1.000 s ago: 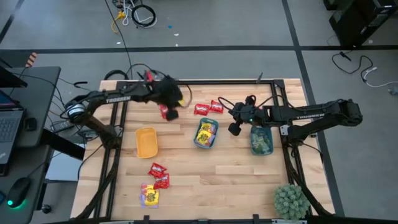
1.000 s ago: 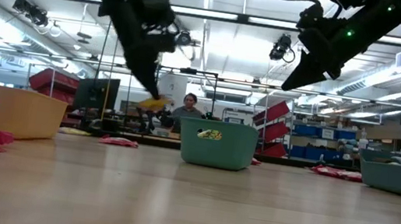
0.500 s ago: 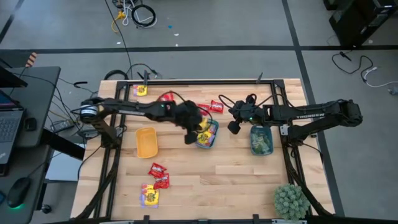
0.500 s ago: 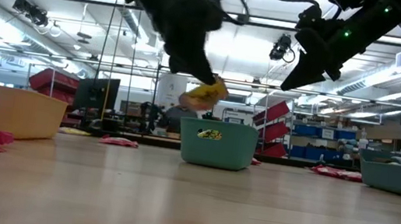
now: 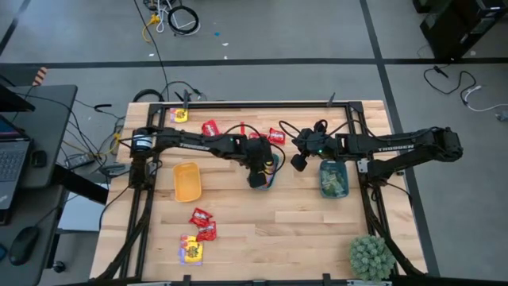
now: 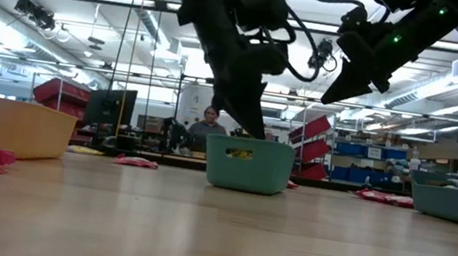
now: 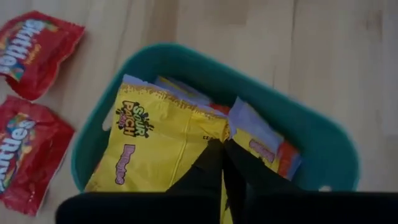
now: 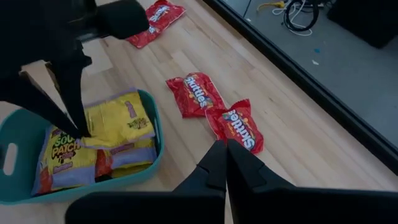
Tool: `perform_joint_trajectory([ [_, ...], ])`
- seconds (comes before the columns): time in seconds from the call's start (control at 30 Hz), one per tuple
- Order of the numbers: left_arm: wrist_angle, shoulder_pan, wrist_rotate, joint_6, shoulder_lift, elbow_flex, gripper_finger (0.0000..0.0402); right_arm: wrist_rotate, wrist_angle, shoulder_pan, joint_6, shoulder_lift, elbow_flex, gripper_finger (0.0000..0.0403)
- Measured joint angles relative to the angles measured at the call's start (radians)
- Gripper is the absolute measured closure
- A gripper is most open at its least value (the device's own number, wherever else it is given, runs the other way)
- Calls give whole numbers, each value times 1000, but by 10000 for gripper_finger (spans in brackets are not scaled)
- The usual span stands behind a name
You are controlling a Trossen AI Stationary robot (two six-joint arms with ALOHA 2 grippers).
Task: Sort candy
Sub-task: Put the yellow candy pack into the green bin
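My left gripper point(image 5: 259, 176) reaches down into the middle teal tray point(image 7: 186, 59), shut on a yellow candy packet point(image 7: 155, 143) that lies on other yellow packets in the tray. My right gripper point(image 5: 299, 164) hovers shut and touching nothing between that tray and the right teal tray point(image 5: 333, 179), which holds green packets. Red packets lie flat on the table beyond the middle tray point(image 8: 194, 93) point(image 8: 239, 124). Another red one point(image 5: 209, 127) and a yellow one point(image 5: 179, 115) lie near the far edge. My left gripper pinches the yellow packet between its two fingers at one edge point(image 7: 214, 134). It comes from above, slanting down into the tray. The rest of the packet point(image 8: 118, 118) rests flat on the packets in the tray.
A yellow-orange tray point(image 5: 187, 181) stands left of the middle tray. Two red packets point(image 5: 202, 222) and a yellow one point(image 5: 190, 250) lie toward the near-left corner. A spiky green plant point(image 5: 371, 256) stands at the near-right corner. Bare wood lies in the near middle.
My left gripper has swung from the table's far left to the right, carrying the yellow packet in the air. It has come down into the middle teal tray, where the packet now lies on the others. My right arm has kept still.
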Motion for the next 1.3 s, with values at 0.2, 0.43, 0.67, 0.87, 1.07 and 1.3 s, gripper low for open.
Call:
perform_joint_trajectory([
  [0.2,-53,-7,0,44,3,40,330,0,0,0,-13,0,0,403],
  [0.43,-105,-22,-9,103,2,119,257,0,-8,1,-14,0,0,403],
  [0.67,-126,-2,-169,154,-63,125,345,-1,-33,1,-19,0,0,403],
  [0.87,-86,102,-149,148,-204,-22,398,-1,-8,1,-46,0,0,403],
  [1.07,-33,242,-159,143,-389,-253,400,-55,113,1,-73,44,-1,403],
  [1.3,-65,511,-156,145,-493,-436,401,-184,339,1,-131,208,-1,403],
])
